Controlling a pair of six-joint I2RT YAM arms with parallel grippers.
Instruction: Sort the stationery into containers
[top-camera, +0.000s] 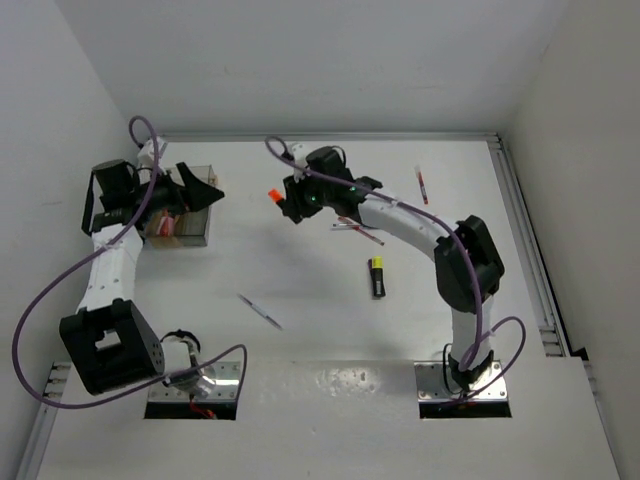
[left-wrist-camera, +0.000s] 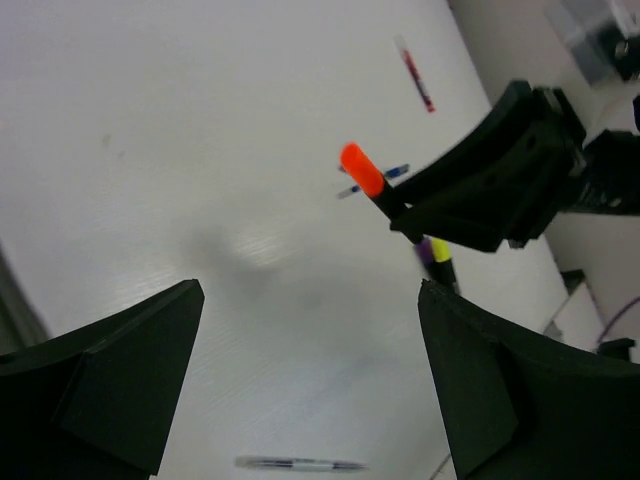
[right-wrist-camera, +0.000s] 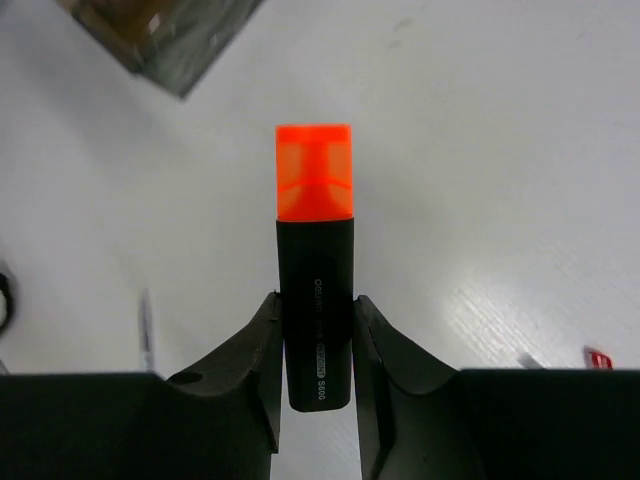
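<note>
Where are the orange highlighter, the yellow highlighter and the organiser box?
orange highlighter (right-wrist-camera: 315, 300): right wrist view, black barrel.
yellow highlighter (top-camera: 378, 280): top external view, black barrel.
organiser box (top-camera: 205, 228): top external view, right wall.

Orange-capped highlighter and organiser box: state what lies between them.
Bare table between the orange-capped highlighter and the organiser box, shown in the top external view.

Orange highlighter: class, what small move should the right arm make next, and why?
Probably carry it left toward the organiser. The right end effector is shut on the highlighter by its black barrel, cap pointing forward, while the organiser sits far left by the open left end effector, so the highlighter is gripped but not yet sorted.
</note>
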